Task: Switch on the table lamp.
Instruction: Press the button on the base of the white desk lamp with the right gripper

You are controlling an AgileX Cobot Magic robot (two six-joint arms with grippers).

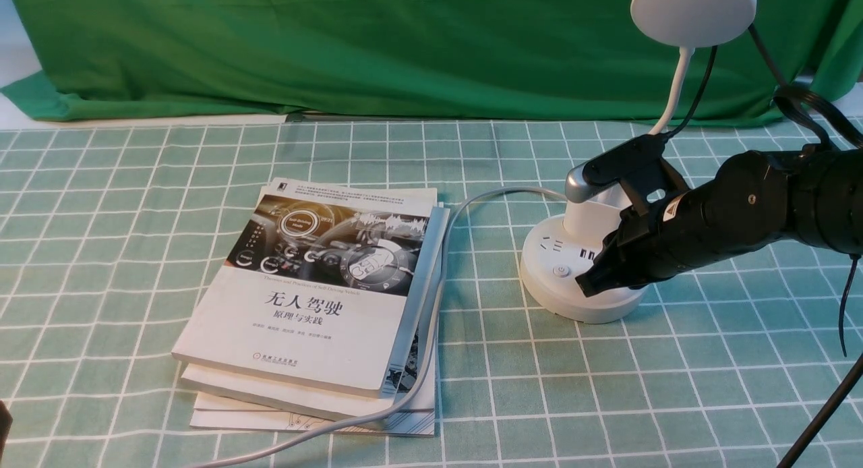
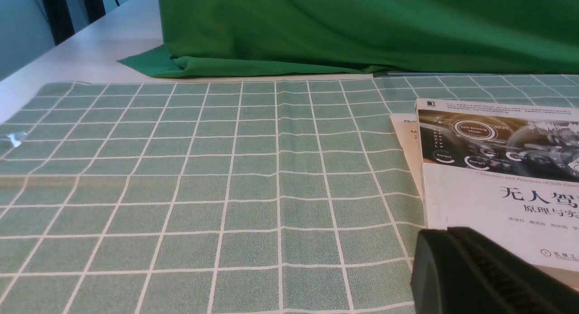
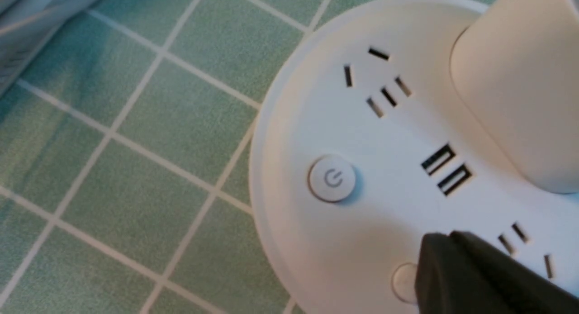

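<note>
- Desk (image 1: 741,387): the whole job sits on its gridded cloth, and nothing there seems to need moving first.
- Table lamp (image 1: 581,228): upright on the robot's right half of the desk, to the right of the cable-draped books (image 1: 296,299). Getting an arm to it looks done.
- Disc head (image 1: 694,13): no glow shows on it, so the lighting itself seems left to do.
- Round base (image 1: 573,303): flat on the cloth, its near side partly covered by the right arm's tool (image 3: 445,241).
- That right tool: narrow, tips together with nothing between them, a fit shape for pressing. The approach looks nearly finished.
- Left arm's tool (image 2: 445,237): also narrow and without a load, away from the lamp; it likely has no part left.
- Power-marked button (image 3: 332,178): uncovered, tips apart from it.
- Plain button (image 3: 404,282): partly hidden beside the tips, likely the target. Contact cannot be told; a press, then backing off, probably remains.
</note>
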